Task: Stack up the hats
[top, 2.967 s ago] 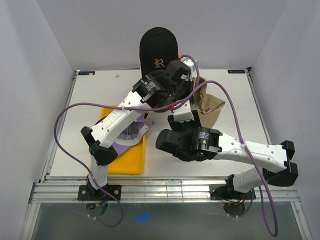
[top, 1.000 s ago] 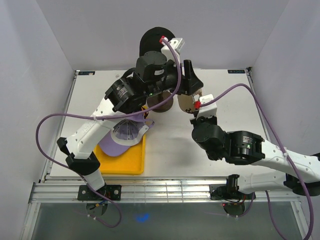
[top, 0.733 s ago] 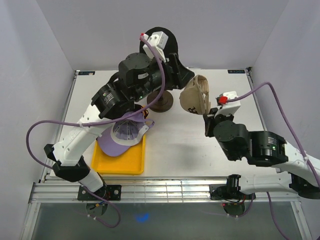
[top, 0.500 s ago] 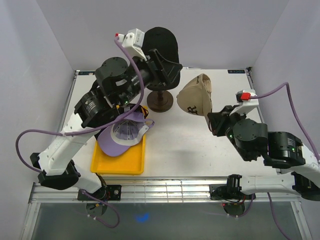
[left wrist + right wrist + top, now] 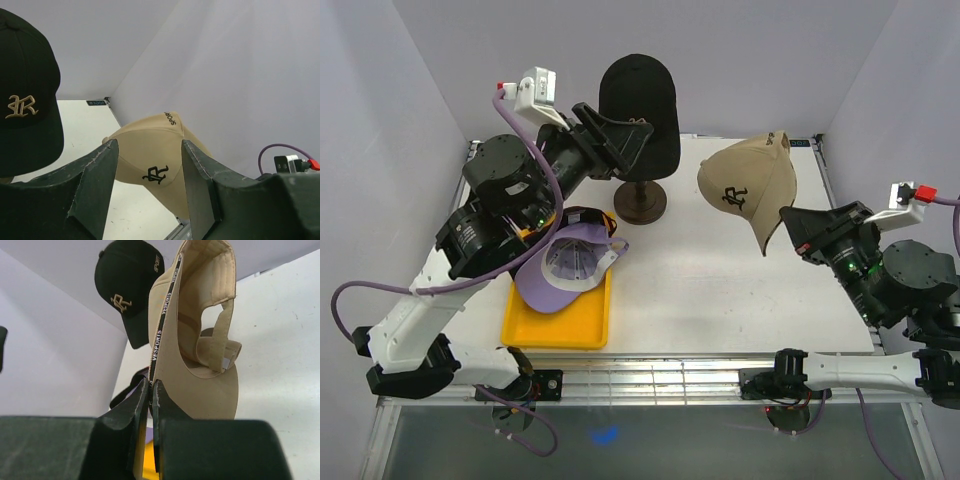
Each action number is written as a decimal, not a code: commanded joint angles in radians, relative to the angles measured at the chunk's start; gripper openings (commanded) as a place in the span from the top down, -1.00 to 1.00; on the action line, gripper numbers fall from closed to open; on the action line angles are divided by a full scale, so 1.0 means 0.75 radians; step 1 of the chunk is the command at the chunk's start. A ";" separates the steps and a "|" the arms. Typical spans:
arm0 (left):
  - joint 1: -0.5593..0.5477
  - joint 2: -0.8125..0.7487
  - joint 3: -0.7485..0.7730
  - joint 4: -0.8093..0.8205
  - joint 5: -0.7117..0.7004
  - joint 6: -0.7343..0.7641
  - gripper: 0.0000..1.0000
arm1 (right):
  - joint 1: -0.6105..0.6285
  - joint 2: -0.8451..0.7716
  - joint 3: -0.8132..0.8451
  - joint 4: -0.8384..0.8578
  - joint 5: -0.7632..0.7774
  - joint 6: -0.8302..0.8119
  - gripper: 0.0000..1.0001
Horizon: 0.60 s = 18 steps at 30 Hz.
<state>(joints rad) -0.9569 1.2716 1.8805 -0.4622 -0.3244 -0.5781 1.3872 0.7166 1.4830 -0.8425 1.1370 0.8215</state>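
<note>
A black hat with a gold R (image 5: 638,90) (image 5: 25,100) (image 5: 127,290) sits on top of the dark stand (image 5: 640,203) at the back. My left gripper (image 5: 625,145) (image 5: 147,190) hovers open just left of it, with nothing between its fingers. Over the right side of the table hangs a tan hat (image 5: 745,180) (image 5: 150,155) (image 5: 200,315), tilted, its hollow side facing the right wrist camera. My right gripper (image 5: 792,222) (image 5: 151,390) is shut on its rim. A lavender hat (image 5: 570,265) lies upside down on the yellow tray (image 5: 555,325).
A dark hat (image 5: 585,214) peeks out from behind the lavender one at the tray's far end. White walls close in the table on the left, back and right. The left arm's purple cable (image 5: 360,290) loops out to the left.
My right gripper has carried the tan hat up and to the right, away from the stand. My left arm has swung up and leftward, its gripper opening.
</note>
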 commanded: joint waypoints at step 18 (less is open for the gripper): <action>0.000 -0.137 -0.703 0.526 0.702 -0.241 -0.36 | -0.003 -0.080 -0.271 1.346 0.159 -0.406 0.85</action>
<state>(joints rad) -0.9569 1.2190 1.3865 -0.2291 0.1024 -0.6853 1.3869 0.6952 1.3136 -0.1280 1.2251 0.5995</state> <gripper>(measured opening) 0.677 0.088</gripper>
